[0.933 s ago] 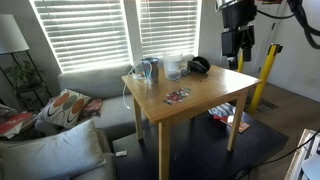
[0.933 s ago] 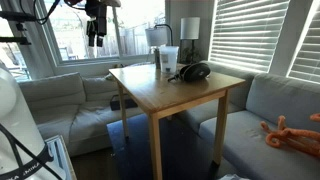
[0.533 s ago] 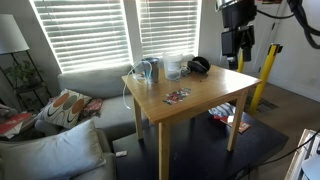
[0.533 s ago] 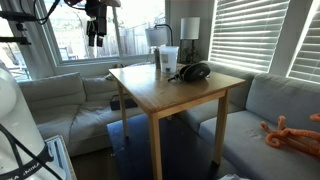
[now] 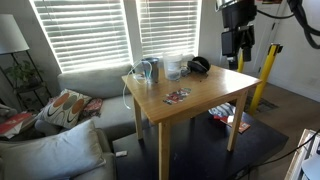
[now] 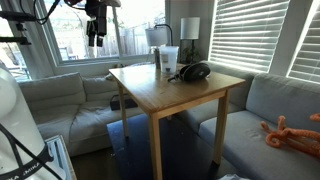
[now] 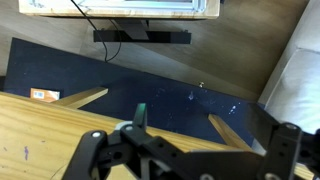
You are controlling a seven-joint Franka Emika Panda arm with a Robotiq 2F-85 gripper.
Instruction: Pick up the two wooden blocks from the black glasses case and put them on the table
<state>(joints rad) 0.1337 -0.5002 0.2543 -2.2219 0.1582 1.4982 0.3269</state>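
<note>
No change vs prior frames, gripper (image 5: 238, 64) hanging high, off to table (image 5: 205, 98) side, fingers spread wide in wrist view, black glasses case (image 5: 200, 65) at far corner, right of clear containers (image 5: 160, 68).

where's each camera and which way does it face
In an exterior view: off a table corner, facing blinds and sofa; gripper upper right.
In an exterior view: facing a window across the table; gripper upper left.
Wrist view: looks down past the table edge to rug; gripper at bottom.
Both exterior views share table, case, gripper.
</note>
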